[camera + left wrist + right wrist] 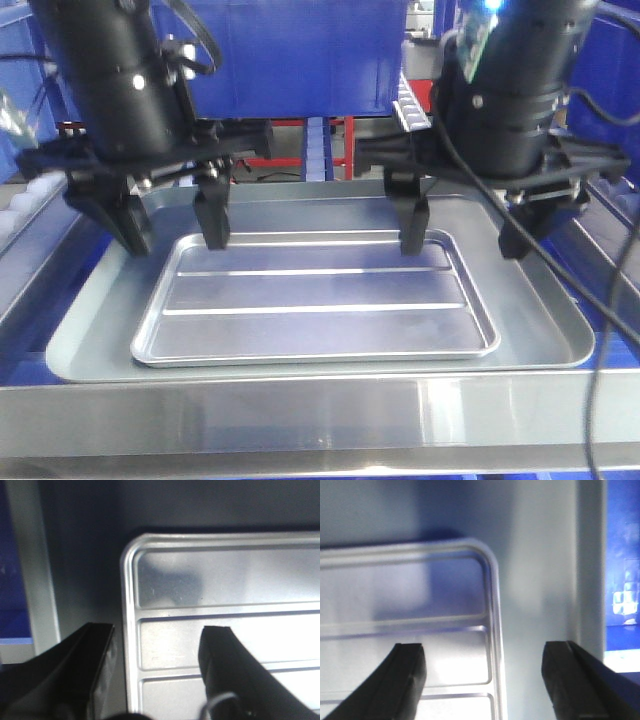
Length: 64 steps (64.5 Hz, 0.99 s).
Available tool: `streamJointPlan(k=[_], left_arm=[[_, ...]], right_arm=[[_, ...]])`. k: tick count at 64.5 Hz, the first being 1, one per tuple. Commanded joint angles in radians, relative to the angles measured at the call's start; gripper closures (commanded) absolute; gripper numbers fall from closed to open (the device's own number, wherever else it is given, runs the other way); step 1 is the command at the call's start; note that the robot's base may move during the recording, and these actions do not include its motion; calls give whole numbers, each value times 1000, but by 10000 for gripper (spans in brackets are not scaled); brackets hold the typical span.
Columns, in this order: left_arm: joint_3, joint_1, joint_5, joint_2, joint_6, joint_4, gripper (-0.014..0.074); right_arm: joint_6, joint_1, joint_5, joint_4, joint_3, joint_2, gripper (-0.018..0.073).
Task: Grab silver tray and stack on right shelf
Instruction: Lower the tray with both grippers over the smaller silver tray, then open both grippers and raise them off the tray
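Silver tray [320, 305] lies flat inside a larger dull grey tray [545, 320], its two long raised ridges running left to right across the shiny base. The grey tray sits behind a broad flat steel front bar [320, 415] at the near edge. Both black arms hang over the far side of the trays. The left gripper [170, 225] has its fingers spread apart, one over the grey tray just outside the silver tray's far left corner, the other over the silver tray's base; the left wrist view shows that rounded corner [131, 555] and rim between the two fingers. The right gripper [468, 230] is likewise spread, straddling the silver tray's far right rim [495, 630] in the right wrist view. Whether any fingertip touches metal cannot be told. Blue bins [300, 55] stand at the far side. No readable writing or brand shows in any view
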Motion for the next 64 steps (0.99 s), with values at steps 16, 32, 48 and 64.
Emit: streamJointPlan(k=[16,32,48,64], left_arm=[[-166,-5,133,-46,3,64,671],[-153,-7,203,-57,3,167,696],[26,-31,-63,-219,3,94,696],[303,-31,-380,-448,3,91,696]], right_arm=[[-25,7,7,-28,-110,-92,481],[-41,9,-47,-11,-108,-111,505],[-231,24,-198,-11,16,-234,505],[-276,61,-514,-12,319,-497,505]])
